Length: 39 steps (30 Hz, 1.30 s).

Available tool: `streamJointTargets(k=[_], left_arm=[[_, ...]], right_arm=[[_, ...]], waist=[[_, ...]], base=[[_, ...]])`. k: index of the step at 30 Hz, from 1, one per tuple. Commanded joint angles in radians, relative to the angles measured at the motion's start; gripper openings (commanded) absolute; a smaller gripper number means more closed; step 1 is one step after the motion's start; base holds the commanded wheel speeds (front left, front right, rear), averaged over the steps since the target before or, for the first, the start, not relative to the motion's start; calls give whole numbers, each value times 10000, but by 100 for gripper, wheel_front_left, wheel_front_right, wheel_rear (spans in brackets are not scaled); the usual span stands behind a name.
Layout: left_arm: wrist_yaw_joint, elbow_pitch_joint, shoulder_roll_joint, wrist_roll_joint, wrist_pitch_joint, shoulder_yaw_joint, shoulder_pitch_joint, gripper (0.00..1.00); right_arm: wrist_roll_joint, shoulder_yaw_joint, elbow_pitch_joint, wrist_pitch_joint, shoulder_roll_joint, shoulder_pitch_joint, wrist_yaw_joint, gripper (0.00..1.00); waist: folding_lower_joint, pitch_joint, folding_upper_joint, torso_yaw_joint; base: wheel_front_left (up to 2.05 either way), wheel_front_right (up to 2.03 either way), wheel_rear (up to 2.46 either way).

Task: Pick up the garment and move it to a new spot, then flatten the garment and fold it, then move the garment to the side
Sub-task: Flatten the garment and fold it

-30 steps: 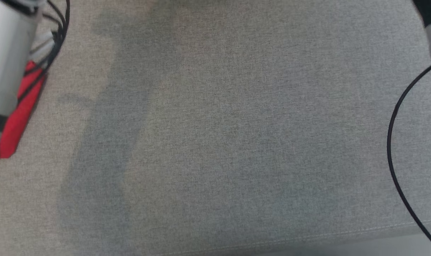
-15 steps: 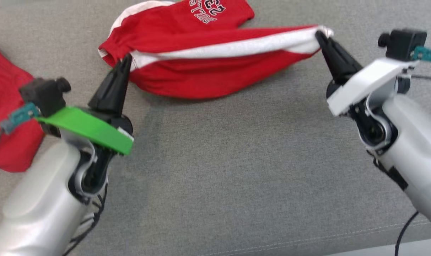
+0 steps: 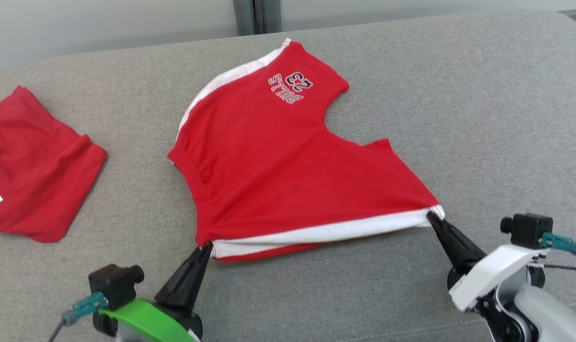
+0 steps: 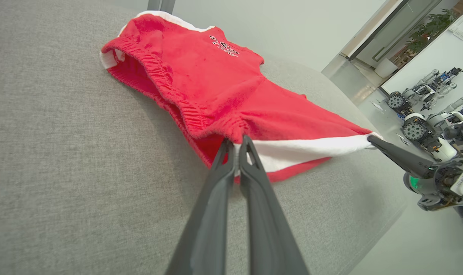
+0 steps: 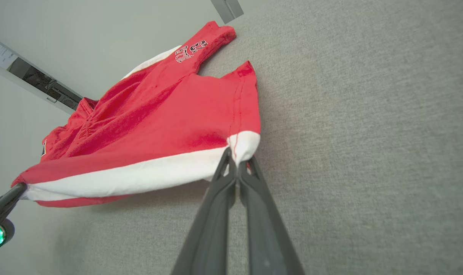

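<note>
left gripper (image 3: 205,247): at 7 o'clock in the head view, closest to the robot. Its fingers are pressed together on the corner of the shorts (image 3: 288,166), where the gathered waistband (image 3: 193,183) meets the white stripe (image 3: 325,232).
right gripper (image 3: 431,217): at 4 o'clock, also closed tight, pinching the other end of the white stripe.
white stripe: it runs almost straight between the two grippers. It seems to be raised a little above the sofa (image 3: 482,118), with a red under-layer hanging just below it.
shorts: in the middle of the sofa. The body lies on the fabric from the held edge toward 12 o'clock, where the print (image 3: 290,85) is.
step in hand: I judge it is the flattening, with both corners held and the cloth spread away from the robot.
how to do it well: give both grippers the same height and the same tension, so the stripe does not sag or twist. Lower the held edge evenly until both layers touch the sofa, and only then let go.
what to watch: the waistband side looks bunched, so a small outward pull toward 8 o'clock may smooth it. Too strong a pull could drag the whole piece.
second red garment (image 3: 31,161): at 9 o'clock, well apart from the shorts. It is better not to disturb it.
</note>
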Motion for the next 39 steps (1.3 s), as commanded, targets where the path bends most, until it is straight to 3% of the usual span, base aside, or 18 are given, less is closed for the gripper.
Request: streamJointTargets(k=[1,11,18,29,39], left_arm=[[-95,-1,80,96,-31,-49,339,0],[-346,202,-375,479,-32,-80,1101,0],[-462,244,-629,653,-33,46,563,0],[-724,446,-1343,145,-29,431,-1243,0],[-783,2342,-2450,-462,-31,460,-3992,0]], right_arm=[[-174,-106,-178,44,-78,421,5,0],[-760,-1825,-1383,641,321,3008,5,0],[-1392,-3036,-1979,1464,815,2620,5,0],[-2205,-3720,-1397,3066,993,-821,5,0],[-3015,-3560,1684,3991,1227,-5411,5,0]], waist=[[0,-216,0,24],[0,-407,0,244],[0,-357,0,381],[0,451,0,1364],[0,2015,0,2539]], base=[[0,0,0],[0,0,0],[0,0,0],[0,0,0],[0,0,0]])
